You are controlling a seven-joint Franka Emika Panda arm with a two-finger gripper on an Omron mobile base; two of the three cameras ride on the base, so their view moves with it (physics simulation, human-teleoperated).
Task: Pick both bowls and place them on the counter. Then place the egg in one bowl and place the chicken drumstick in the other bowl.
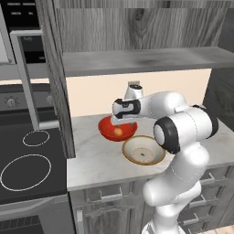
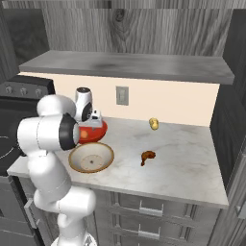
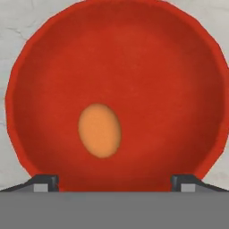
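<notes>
1. Left base view: behind the arm at its 7 o'clock, looking forward and down over the tabletop [image 1: 96,160] and stovetop [image 1: 27,169]
2. Right base view: from 5 o'clock, same tabletop; both share the red bowl [image 2: 93,133] and beige bowl [image 2: 91,157]
3. Hand view: close, straight down into the red bowl, with the egg [image 3: 99,130] inside

No text, label, brand, number or sign can be read anywhere. The oven panel [image 1: 23,18] at about ten o'clock in the left base view carries a few pale marks, but they are too blurred to make out. The white rings on the stovetop [image 1: 27,171] at about eight o'clock are plain outlines with no lettering. The wall outlet [image 2: 122,95] above the desk [image 2: 182,163] bears no writing.
</notes>
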